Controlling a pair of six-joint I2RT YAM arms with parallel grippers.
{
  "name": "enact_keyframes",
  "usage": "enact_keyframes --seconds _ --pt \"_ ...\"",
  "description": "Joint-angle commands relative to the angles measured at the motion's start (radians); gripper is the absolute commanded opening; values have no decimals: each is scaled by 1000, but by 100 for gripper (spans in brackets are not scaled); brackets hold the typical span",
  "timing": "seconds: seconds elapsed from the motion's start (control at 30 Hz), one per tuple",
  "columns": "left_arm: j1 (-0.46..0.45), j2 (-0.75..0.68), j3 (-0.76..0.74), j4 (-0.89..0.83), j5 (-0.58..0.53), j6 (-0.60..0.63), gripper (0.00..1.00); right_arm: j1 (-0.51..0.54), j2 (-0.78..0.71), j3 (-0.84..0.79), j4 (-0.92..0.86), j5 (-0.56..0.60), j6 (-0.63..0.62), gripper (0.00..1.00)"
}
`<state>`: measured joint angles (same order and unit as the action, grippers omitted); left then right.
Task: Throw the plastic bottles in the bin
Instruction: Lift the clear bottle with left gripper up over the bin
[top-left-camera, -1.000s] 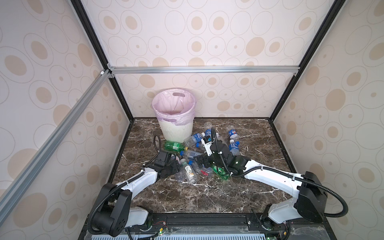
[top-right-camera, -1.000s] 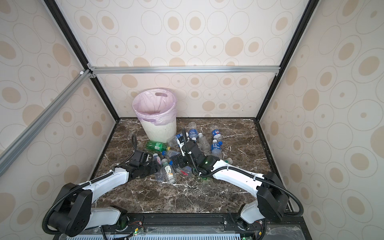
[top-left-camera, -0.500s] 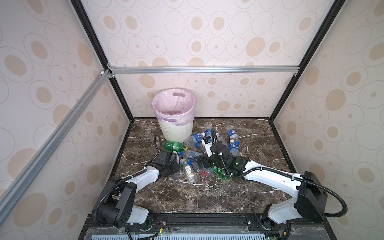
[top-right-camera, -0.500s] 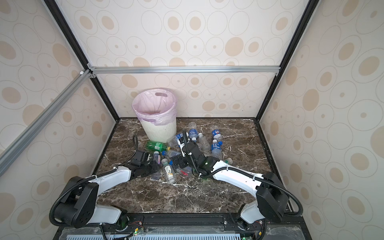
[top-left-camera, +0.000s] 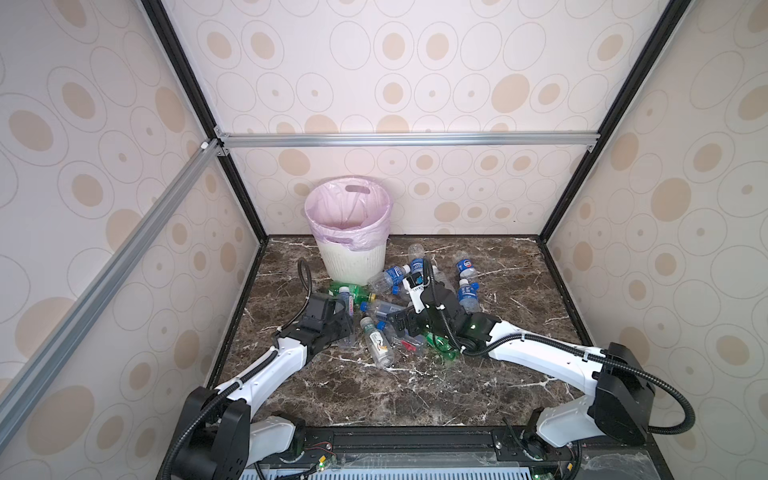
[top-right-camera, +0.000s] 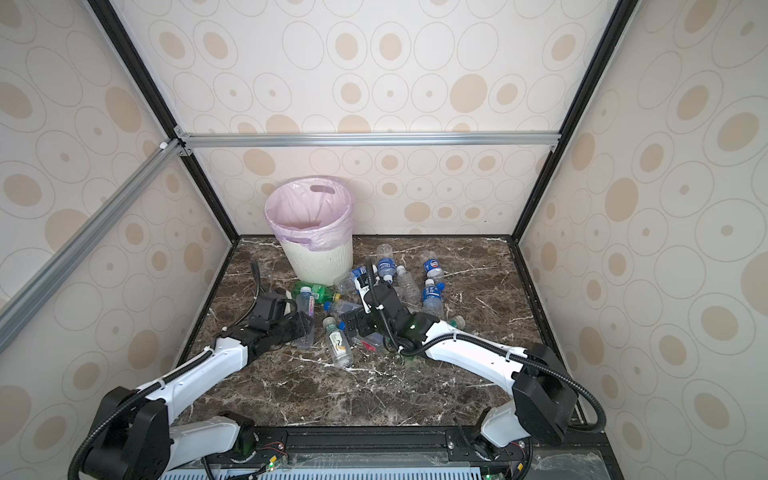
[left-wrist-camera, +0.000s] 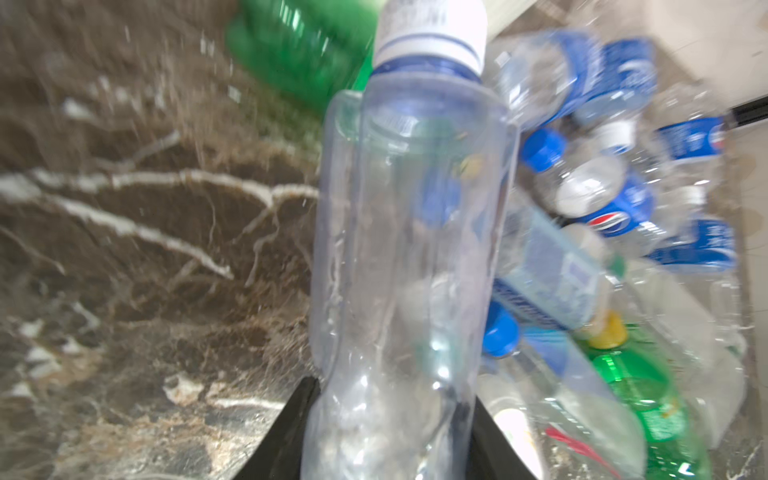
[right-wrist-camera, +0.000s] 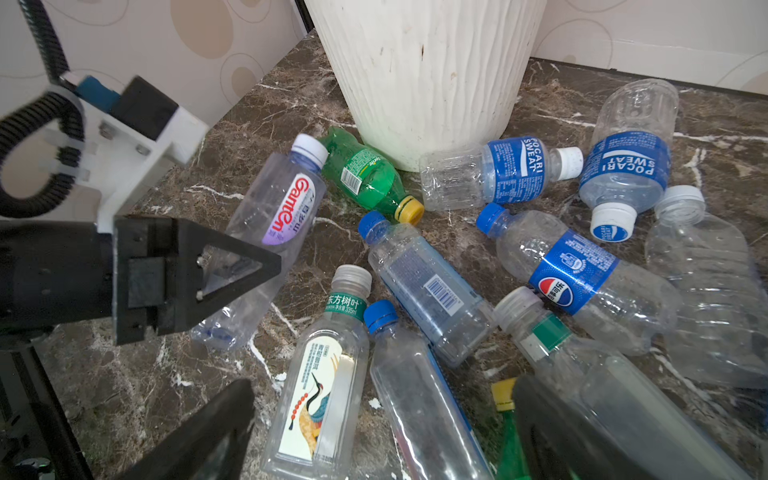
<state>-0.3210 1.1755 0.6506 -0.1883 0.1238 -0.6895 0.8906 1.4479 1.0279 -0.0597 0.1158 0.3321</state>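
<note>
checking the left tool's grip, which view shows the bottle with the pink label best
The right wrist view: whole bottle and label sharp, left tool shut on its lower half. Left wrist view: close but blurred, label unseen. Both top views: small, partly hidden.

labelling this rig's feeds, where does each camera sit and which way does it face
Both top views: high at the front, looking down toward the back wall at bin and bottle pile; left arm and right arm show.
Left wrist: on the left arm, looking along the left end effector, shut on a clear bottle.
Right wrist: on the right arm, low, facing the bin's base; the open right end effector shows.
Shared: both wrist views show that bottle.
</note>
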Motion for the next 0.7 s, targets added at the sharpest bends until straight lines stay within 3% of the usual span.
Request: enact_keyframes --seconds 0.0,0.33,0.67 --pt "5 -60 75 -31 -49 53 47 -1 -26 51 20 -18 -8 100" --pt "5 -150 254 -42 -114 119 47 -1 -20 156 68 -66 -48 100" --pt "5 -101 560 54 -174 223 46 -1 11 371 66 -100 -130 100"
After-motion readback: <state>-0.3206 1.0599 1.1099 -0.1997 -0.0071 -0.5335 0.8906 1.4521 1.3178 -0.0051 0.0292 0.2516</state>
